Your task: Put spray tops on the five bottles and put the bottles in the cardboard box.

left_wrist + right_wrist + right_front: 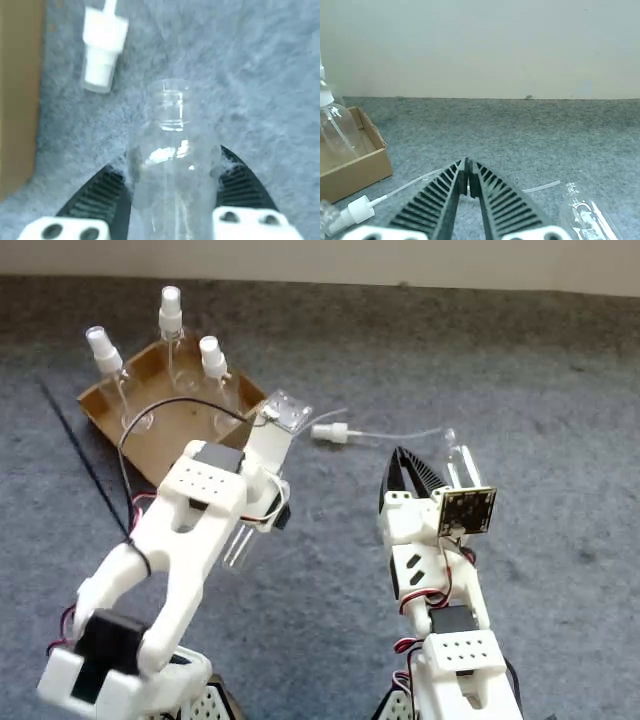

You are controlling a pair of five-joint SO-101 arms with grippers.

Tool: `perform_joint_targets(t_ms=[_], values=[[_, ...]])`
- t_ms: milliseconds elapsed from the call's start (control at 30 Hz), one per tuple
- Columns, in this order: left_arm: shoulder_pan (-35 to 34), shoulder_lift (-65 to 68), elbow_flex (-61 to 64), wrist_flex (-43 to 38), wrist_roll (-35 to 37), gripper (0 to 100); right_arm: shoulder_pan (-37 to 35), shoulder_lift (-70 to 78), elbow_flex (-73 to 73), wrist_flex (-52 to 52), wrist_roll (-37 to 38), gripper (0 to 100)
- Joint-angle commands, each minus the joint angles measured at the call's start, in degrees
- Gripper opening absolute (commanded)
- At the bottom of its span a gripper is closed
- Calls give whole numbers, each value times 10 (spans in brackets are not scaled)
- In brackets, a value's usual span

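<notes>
left tool (172,162) clamps uncapped bottle (172,125) near loose spray top (102,50); right tool (468,167) clenched empty; three capped bottles (170,330) in cardboard box (180,440)

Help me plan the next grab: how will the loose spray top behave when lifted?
The spray top looks small and plastic, so probably light. Its thin dip tube curves, so it likely flexes and dangles. Lying sideways, it may roll if nudged.
</notes>
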Motion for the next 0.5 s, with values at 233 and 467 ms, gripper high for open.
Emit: perform_joint_targets(t_ms=[233, 467], values=[[7, -250, 88, -12, 60, 56, -6, -3, 74, 3, 6, 4], [7, -313, 119, -18, 62, 56, -6, -7, 40, 123, 4, 4]])
